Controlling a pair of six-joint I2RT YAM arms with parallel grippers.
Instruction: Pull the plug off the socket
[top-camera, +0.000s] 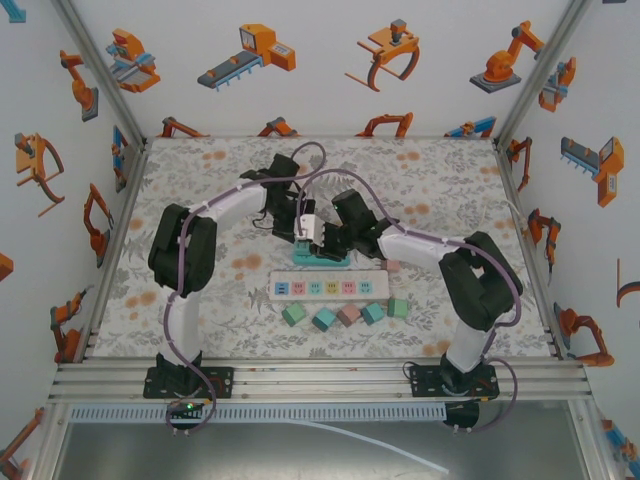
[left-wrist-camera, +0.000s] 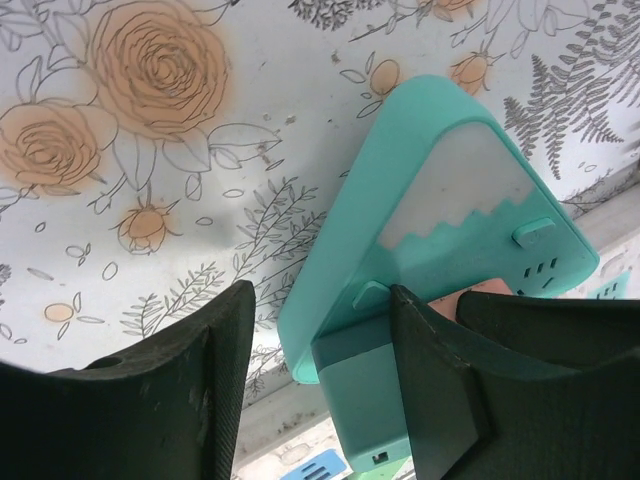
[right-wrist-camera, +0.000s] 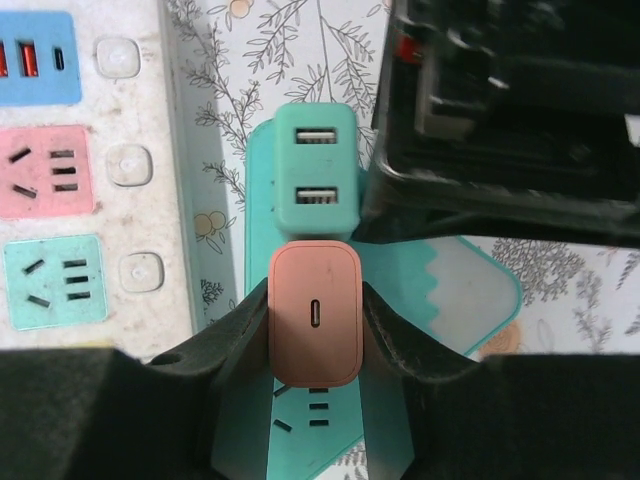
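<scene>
The salmon-pink rounded plastic plug (right-wrist-camera: 315, 345) sits squarely between the black fingers of the right gripper (right-wrist-camera: 315, 315), which press on both its sides. It stands in the teal plastic socket strip (right-wrist-camera: 445, 265). Just beyond it on that strip stands a teal two-port USB charger block (right-wrist-camera: 315, 170). The left gripper (left-wrist-camera: 320, 330) is spread across the teal strip's end, one finger beside the charger. The plug's prongs are hidden. A white power strip (right-wrist-camera: 130, 200) lies alongside the teal strip and is cut off at the frame edge.
</scene>
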